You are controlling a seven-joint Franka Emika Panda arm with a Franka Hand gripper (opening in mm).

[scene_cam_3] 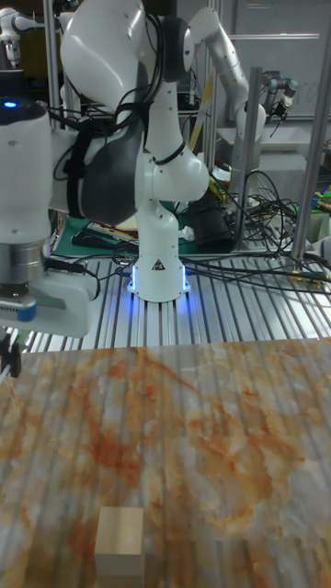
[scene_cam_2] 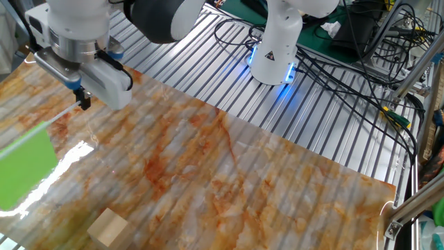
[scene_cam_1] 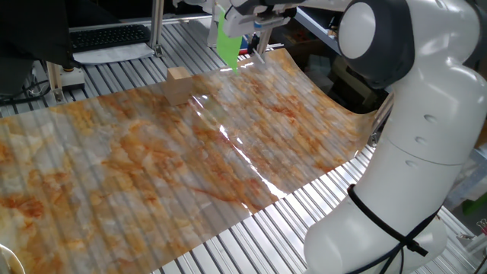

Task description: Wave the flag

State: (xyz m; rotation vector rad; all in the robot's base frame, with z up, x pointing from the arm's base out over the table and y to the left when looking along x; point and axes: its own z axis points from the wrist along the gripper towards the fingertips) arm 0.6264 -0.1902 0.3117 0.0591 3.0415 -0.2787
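The flag (scene_cam_1: pixel 227 43) is a bright green rectangle hanging above the far edge of the marbled mat (scene_cam_1: pixel 228 152). It is held up in the air, to the right of the tan block. In the other fixed view the flag (scene_cam_2: pixel 25 171) sits at the left edge, with its thin stick running up to my gripper (scene_cam_2: pixel 82 102). The gripper is shut on that stick. The tall fixed view shows only my gripper (scene_cam_3: pixel 11 360) at the left border, and the flag is out of that picture.
A tan wooden block (scene_cam_1: pixel 178 84) stands on the mat near its far edge, also seen as the block (scene_cam_2: pixel 107 228) and the block (scene_cam_3: pixel 120 542). Metal posts (scene_cam_1: pixel 156 27) rise behind it. The arm's base (scene_cam_2: pixel 276 52) and cables (scene_cam_2: pixel 361 69) sit beyond the mat.
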